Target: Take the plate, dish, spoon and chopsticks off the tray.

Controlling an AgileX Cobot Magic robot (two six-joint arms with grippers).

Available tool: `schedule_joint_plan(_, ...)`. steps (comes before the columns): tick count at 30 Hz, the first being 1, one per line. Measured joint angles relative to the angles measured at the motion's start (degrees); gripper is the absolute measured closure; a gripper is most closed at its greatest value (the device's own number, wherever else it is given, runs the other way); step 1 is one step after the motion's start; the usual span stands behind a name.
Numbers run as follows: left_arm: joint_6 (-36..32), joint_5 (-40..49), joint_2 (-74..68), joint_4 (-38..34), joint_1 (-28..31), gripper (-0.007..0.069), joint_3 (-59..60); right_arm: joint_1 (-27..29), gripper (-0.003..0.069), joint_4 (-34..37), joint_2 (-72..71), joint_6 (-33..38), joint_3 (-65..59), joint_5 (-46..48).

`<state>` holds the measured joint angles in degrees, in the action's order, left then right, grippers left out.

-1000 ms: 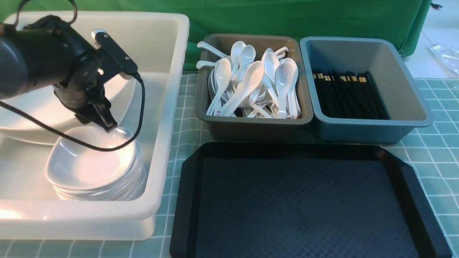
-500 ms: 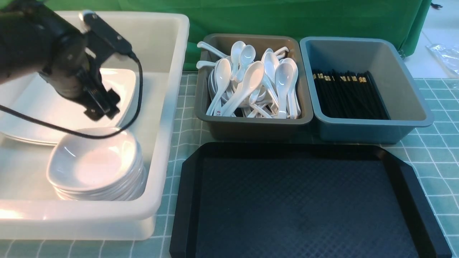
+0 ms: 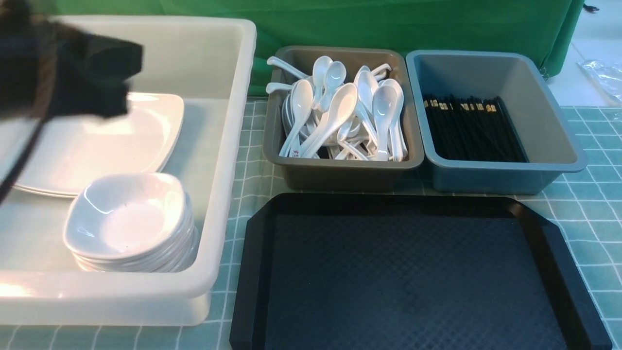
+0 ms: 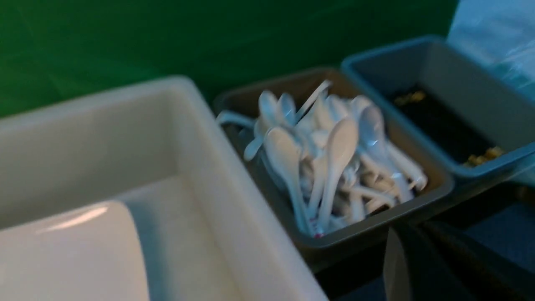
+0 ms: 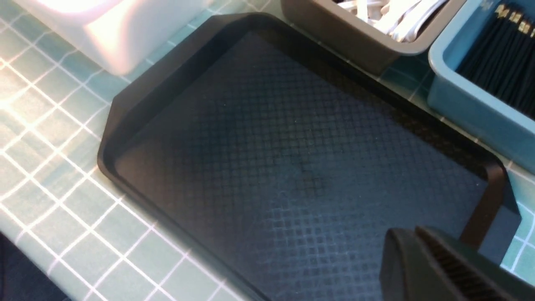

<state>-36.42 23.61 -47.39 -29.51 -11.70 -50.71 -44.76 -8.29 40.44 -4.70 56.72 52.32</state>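
The left end effector (image 4: pixel 402 251), closed on nothing, hangs blurred over the white bin (image 3: pixel 228 146). Below it lies the plate (image 3: pixel 97 146), and nearer the robot the dish (image 3: pixel 127 216) tops a stack. The right end effector (image 5: pixel 411 242), jaws together and holding nothing, hovers short of the tray (image 3: pixel 408 277). Beyond it, a brown-grey bin (image 3: pixel 340 177) holds spoons (image 3: pixel 340 112) and a blue-grey bin (image 3: pixel 505 180) holds chopsticks (image 3: pixel 471 129). A teal checked cloth (image 3: pixel 597 194) covers the surface; a green drape (image 3: pixel 388 24) hangs behind.
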Motion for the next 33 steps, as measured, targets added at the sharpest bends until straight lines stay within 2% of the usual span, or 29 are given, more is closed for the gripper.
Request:
schedule_joint_plan(2, -6.8, -3.6, 7.5, -8.2, 0.0, 0.0617, 7.1, 0.0, 0.0606, -0.4, 0.0, -1.6, 0.0, -0.1)
schedule_joint_plan(3, -8.3, -3.9, 8.8, -9.9, 0.0, 0.0617, 8.5, 0.0, 0.0606, -0.4, 0.0, -1.8, 0.0, -0.1)
schedule_joint_plan(7, -23.6, -8.2, 20.3, -24.2, 0.0, 0.0616, 19.6, 0.0, 0.0624, -1.4, 0.0, -5.3, 0.0, -1.2)
schedule_joint_plan(10, -28.8, -9.2, 26.2, -30.1, 0.0, 0.0616, 23.2, 0.0, 0.0641, -3.1, 0.0, -8.4, 0.0, -2.7)
schedule_joint_plan(12, -29.5, -9.7, 28.2, -30.7, 0.0, 0.0615, 23.7, 0.0, 0.0641, -4.1, 0.0, -9.8, 0.0, -3.7)
schedule_joint_plan(19, -29.8, -10.1, 31.0, -25.8, 0.0, 0.0615, 23.9, 0.0, 0.0635, -4.4, 0.0, -12.5, 0.0, -4.4)
schedule_joint_plan(29, -29.9, -7.6, 31.1, -4.1, 0.0, 0.0615, 24.0, 0.0, 0.0614, -4.3, 0.0, -12.7, 0.0, -4.5)
schedule_joint_plan(33, -30.1, -7.3, 31.1, -1.4, 0.0, 0.0615, 24.0, 0.1, 0.0606, -4.3, 0.0, -12.7, 0.0, -4.6)
